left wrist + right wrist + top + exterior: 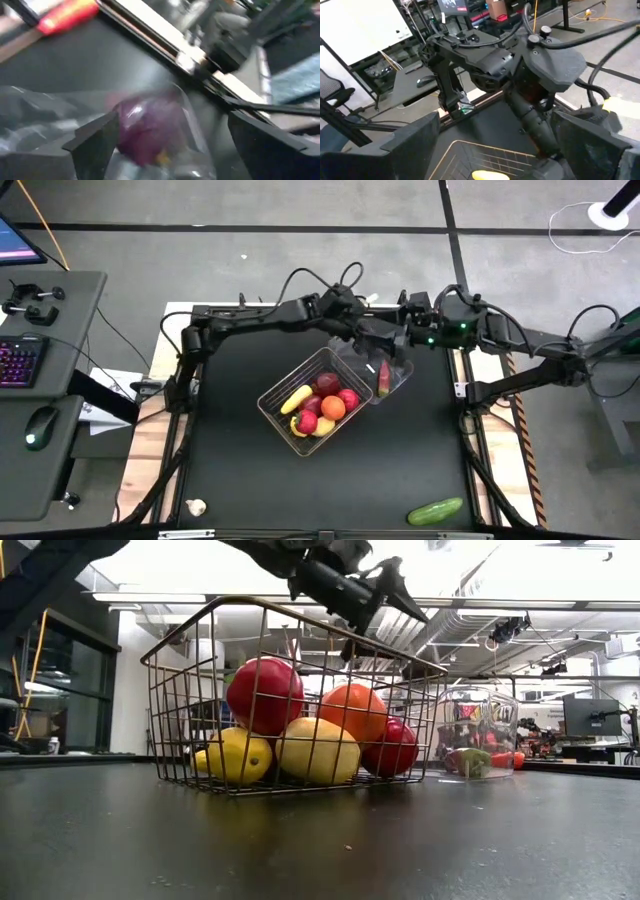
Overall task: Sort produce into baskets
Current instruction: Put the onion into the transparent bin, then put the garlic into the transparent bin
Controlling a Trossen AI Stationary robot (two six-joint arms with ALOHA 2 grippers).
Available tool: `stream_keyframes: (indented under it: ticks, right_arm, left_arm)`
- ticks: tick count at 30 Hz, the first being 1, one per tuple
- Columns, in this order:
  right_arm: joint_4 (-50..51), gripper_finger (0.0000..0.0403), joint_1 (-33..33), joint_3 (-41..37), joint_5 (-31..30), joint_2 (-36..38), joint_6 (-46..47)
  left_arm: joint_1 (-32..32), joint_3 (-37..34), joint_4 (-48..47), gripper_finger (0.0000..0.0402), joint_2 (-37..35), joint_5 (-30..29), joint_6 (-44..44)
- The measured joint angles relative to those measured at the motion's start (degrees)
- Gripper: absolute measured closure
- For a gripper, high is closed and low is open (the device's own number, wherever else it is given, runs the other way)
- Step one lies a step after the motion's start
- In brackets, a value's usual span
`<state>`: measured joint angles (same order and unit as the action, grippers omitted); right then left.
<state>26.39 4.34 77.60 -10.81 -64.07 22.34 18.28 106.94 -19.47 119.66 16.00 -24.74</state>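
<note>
The brass-coloured wire basket [312, 402] stands mid-table and holds red apples [264, 692], an orange [333, 408], lemons [318, 750] and a banana [296, 398]. The clear tub [388, 372] stands against its right side with a red-and-green pepper in it. My left gripper [377, 346] is open above the tub. In the left wrist view a blurred purple onion [147, 127] shows between its spread fingers, inside the tub's clear wall [45, 110]. My right gripper [404, 332] is open and empty just beyond the tub. A cucumber [435, 510] and a garlic [197, 506] lie near the front edge.
The two arms stand close together over the table's far middle. The right wrist view shows my left arm [520, 75] right in front of it, with the wire basket [485, 157] below. A desk with a keyboard [20, 360] and a mouse stands left of the table.
</note>
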Motion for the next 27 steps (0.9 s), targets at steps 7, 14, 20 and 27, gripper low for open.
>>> stream_keyframes:
  ticks: [7, 14, 20, 27]
  right_arm:
    - [1.57, 0.0031, 0.0, 0.0, -0.08, 0.0, -0.6]
    - [4.33, 0.0031, 0.0, 0.0, -0.07, 0.0, -1.94]
    - [10.18, 0.0031, 0.0, 0.0, -0.07, -0.02, -1.87]
    - [12.49, 0.0031, 0.0, 0.0, -0.07, -0.04, -3.56]
  left_arm:
    - [-0.33, 0.35, -11.03, 0.0028, -2.9, 2.34, 1.26]
    - [-8.08, -1.32, -32.65, 0.0026, -12.26, -8.39, 8.29]
    - [-23.06, -18.59, -33.66, 0.0025, -27.05, -19.96, -1.5]
    - [-45.62, -38.48, -36.17, 0.0025, -42.63, -18.37, -25.54]
